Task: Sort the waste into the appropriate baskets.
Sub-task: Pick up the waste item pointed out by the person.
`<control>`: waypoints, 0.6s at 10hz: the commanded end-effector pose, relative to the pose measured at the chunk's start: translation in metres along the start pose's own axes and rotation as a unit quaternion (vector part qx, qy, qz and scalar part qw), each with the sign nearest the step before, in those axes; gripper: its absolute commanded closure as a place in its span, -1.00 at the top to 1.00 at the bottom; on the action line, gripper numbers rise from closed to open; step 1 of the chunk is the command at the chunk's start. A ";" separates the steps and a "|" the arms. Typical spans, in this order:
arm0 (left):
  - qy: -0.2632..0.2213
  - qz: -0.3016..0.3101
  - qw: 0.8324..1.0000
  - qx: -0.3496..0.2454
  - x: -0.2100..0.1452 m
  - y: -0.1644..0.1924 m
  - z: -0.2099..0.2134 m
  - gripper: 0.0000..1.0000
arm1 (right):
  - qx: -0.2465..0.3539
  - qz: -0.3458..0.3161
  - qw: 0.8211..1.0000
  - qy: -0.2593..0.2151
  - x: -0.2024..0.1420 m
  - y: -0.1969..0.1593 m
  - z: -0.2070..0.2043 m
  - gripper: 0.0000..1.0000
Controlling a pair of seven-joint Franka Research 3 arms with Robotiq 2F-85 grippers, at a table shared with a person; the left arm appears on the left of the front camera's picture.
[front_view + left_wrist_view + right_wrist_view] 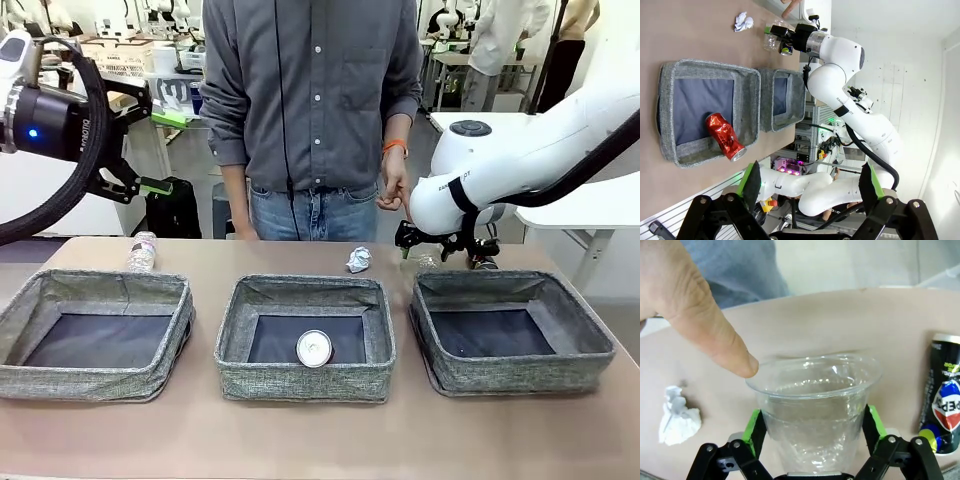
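My right gripper [813,426] stands open around a clear plastic cup [815,405], its green pads close to the cup's two sides. A person's finger [735,352] points down toward the cup. Beside the cup are a dark can [942,395] and a crumpled paper ball [679,415]. In the front view this gripper [438,256] is low behind the right basket [520,375]. A red can [313,348] lies in the middle basket [300,382]. The left basket [90,380] holds nothing. My left gripper [165,150] hangs high at the left, open and holding nothing.
A crushed clear bottle [142,252] lies behind the left basket. The paper ball [358,260] lies behind the middle basket. The person [310,100] stands at the far edge, one hand [395,190] lowered near my right arm. Bare table runs in front of the baskets.
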State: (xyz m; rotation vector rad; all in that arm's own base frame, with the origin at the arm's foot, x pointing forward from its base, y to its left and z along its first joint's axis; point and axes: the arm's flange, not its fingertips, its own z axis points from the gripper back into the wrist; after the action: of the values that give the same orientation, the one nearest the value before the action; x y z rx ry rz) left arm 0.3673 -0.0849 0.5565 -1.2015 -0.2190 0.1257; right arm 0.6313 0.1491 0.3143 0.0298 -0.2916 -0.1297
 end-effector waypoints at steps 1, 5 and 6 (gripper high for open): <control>0.002 -0.010 1.000 -0.002 0.000 0.001 0.001 1.00 | -0.006 -0.016 1.000 -0.009 0.002 0.004 -0.001 0.55; 0.002 -0.010 1.000 -0.002 0.000 0.001 0.001 1.00 | -0.015 -0.024 1.000 -0.010 0.004 0.001 -0.006 0.16; 0.002 -0.010 1.000 -0.002 0.000 0.001 0.001 1.00 | -0.017 -0.024 1.000 -0.010 0.004 -0.001 -0.004 0.16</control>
State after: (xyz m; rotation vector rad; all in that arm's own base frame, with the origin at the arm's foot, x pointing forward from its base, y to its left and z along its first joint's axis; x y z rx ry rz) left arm 0.3673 -0.0849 0.5565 -1.2015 -0.2190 0.1257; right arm 0.6333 0.1453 0.3160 0.0292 -0.2963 -0.1448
